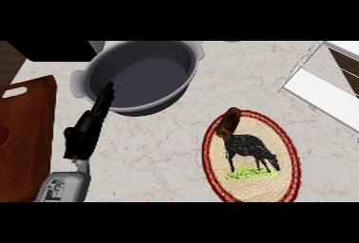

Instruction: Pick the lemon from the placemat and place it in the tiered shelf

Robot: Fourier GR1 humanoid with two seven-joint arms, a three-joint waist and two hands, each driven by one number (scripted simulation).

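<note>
Fingers (105, 98) on your left hand (84, 135) are straight and close together, pointing up the view toward the grey pot (140, 71); their tips lie over the pot's near rim, and they hold nothing; the hand looks to be at rest beside the wooden cutting board (28, 142). Your right hand shows nowhere, so I cannot tell how it stands.

Your lemon (229, 122) lies on the placemat (284, 142), at its upper left edge, just above the sheep printed on the weave; it looks brownish and oval rather than yellow, so check that you have the right thing before you commit. It is well apart from the left hand, and the white shelf (319, 90) sits at the upper right, beyond the mat; the lemon is not in it, so by my reading the pick is what counts now.

To do it well, I would judge the right hand the better choice; mat and shelf both lie on that side, and the left would have to cross the counter past the pot. Come down over the lemon with the fingers spread wider than its short side; close across the narrow middle, not the ends, since an oval thing is likely to squirt out if pinched at a tip. It sits right on the mat's raised red border, so it may roll off toward the pot if nudged; lower straight, do not sweep in from the side. Lift well above the mat before you swing toward the shelf, and mind the shelf's thin wire rails on the way in.
</note>
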